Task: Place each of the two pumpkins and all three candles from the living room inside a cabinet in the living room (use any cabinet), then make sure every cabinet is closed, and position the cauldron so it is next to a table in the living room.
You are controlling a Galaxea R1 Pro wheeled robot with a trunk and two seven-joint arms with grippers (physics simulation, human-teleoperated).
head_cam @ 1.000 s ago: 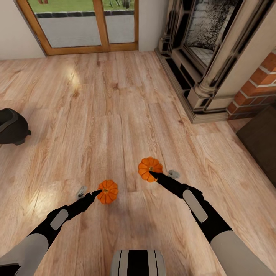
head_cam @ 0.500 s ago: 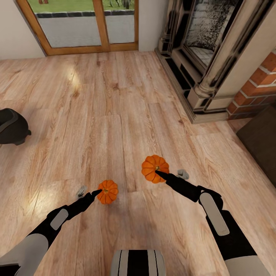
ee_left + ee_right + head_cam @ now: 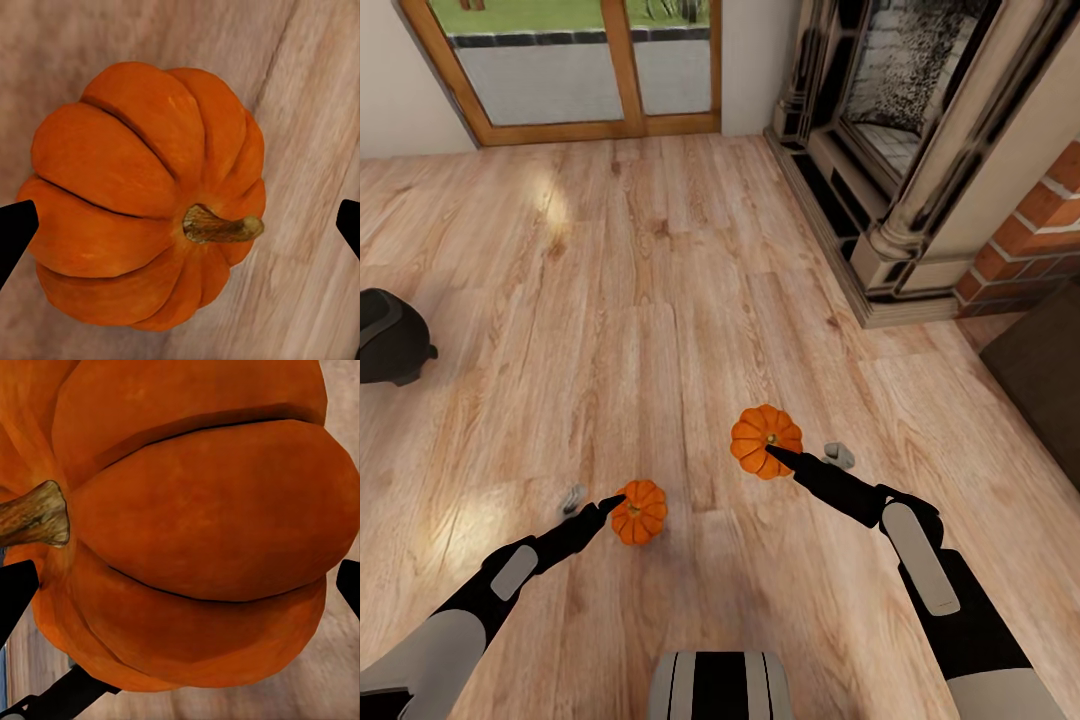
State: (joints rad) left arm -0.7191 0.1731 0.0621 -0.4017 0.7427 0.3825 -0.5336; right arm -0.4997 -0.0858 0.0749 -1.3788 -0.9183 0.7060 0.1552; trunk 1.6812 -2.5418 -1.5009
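**Both pumpkins in reach, right one lifted**

Far left, the cauldron (image 3: pixel 390 337) sat on the plank floor (image 3: pixel 660 300), well apart from my arms; it had slid a bit toward the frame edge vs a sec ago, so I judged the head/base had shifted, not the pot.

My left gripper (image 3: pixel 592 503) was spread wide around the smaller pumpkin (image 3: pixel 638 511), which rested on the floor; fingertips (image 3: pixel 15 229) stood off both sides in the wrist cam, not pinching. It had shifted slightly toward me over the last sec.

My right gripper (image 3: pixel 805 457) had its jaws straddling the bigger pumpkin (image 3: pixel 766 441); whether they actually clamped it I couldn't tell. That pumpkin had moved up and rightward w/ the arm, so prob carried. Far right, a dark cabinet (image 3: pixel 1050 380) corner showed by the fireplace (image 3: pixel 890 150): likely drop spot. Left grab not yet done.
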